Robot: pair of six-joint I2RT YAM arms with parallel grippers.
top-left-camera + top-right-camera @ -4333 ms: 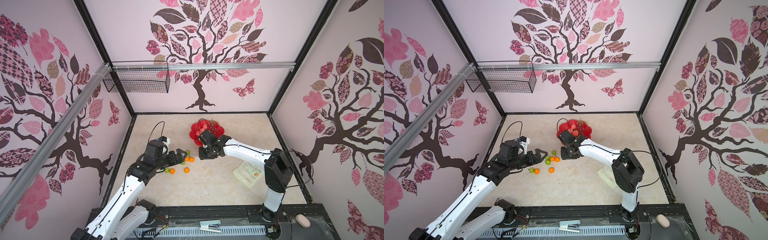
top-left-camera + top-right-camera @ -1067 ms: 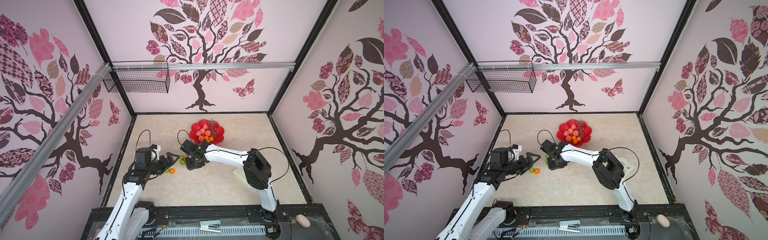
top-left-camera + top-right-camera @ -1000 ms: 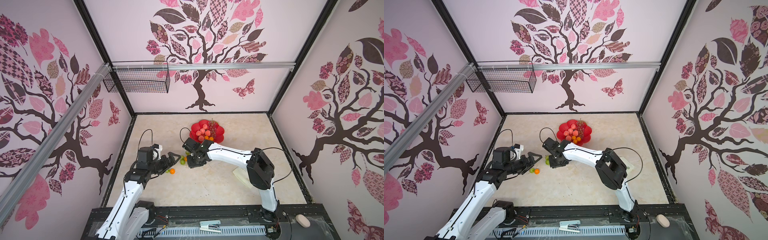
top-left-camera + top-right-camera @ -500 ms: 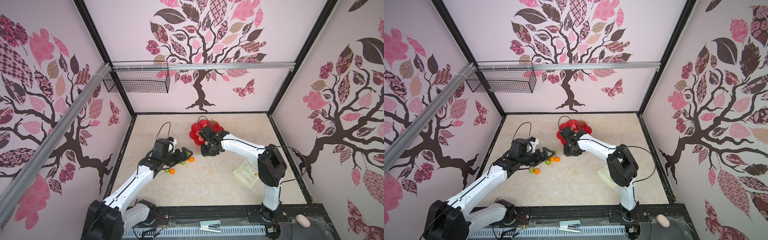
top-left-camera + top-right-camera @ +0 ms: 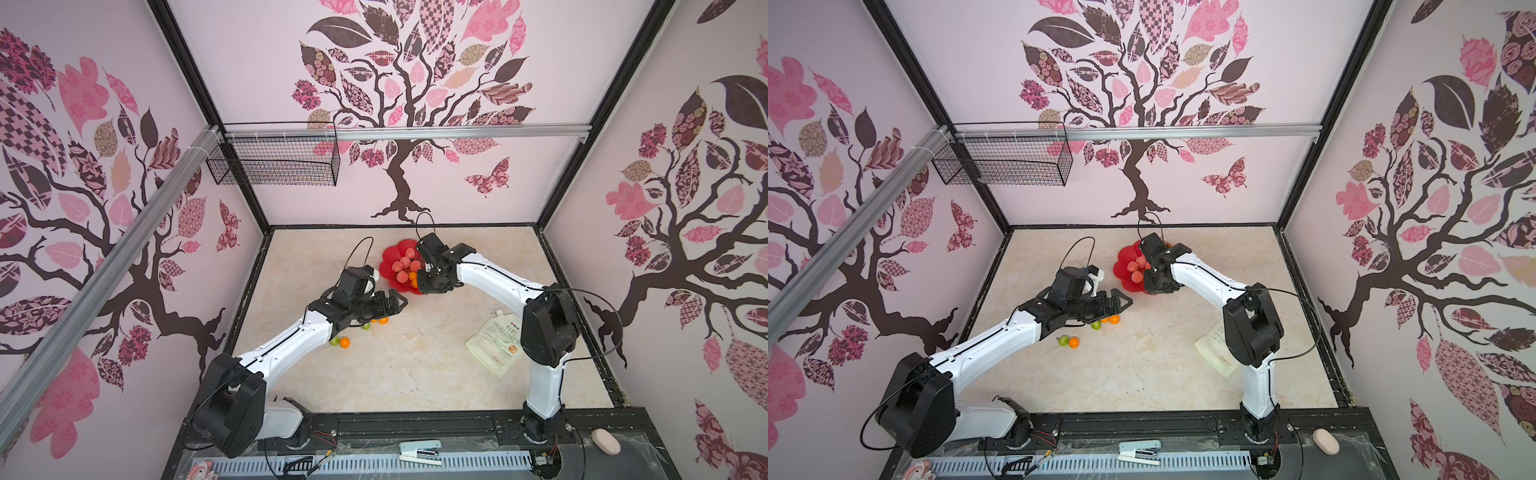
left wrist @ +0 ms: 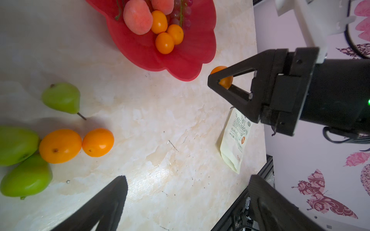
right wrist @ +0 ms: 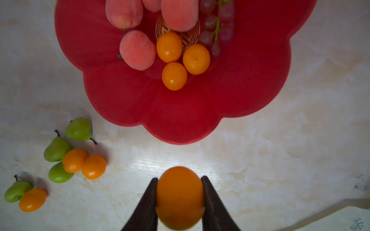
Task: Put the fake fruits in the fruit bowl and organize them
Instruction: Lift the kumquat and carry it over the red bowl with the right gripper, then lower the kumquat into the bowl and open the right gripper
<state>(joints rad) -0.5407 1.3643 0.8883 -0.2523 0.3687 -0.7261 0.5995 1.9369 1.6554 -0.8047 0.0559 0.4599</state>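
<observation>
- Right gripper [image 7: 179, 180] clamps an orange [image 7: 180, 202] between both fingers, near the fruit bowl [image 7: 180, 120] rim ahead of them.
- The bowl holds peaches [image 7: 137, 50], three oranges [image 7: 174, 76] and a grape bunch [image 7: 218, 30].
- Left gripper [image 6: 188, 179] is spread wide and empty. Pears [image 6: 61, 98] and loose oranges [image 6: 98, 142] lie off to one side of its fingers, the pouch [image 6: 235, 140] beyond the other finger.

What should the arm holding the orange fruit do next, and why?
Probably ease forward over the shallow scalloped red bowl. The right arm's jaws pinch a small round orange plastic fruit just short of its rim; three more oranges already lie inside.
</observation>
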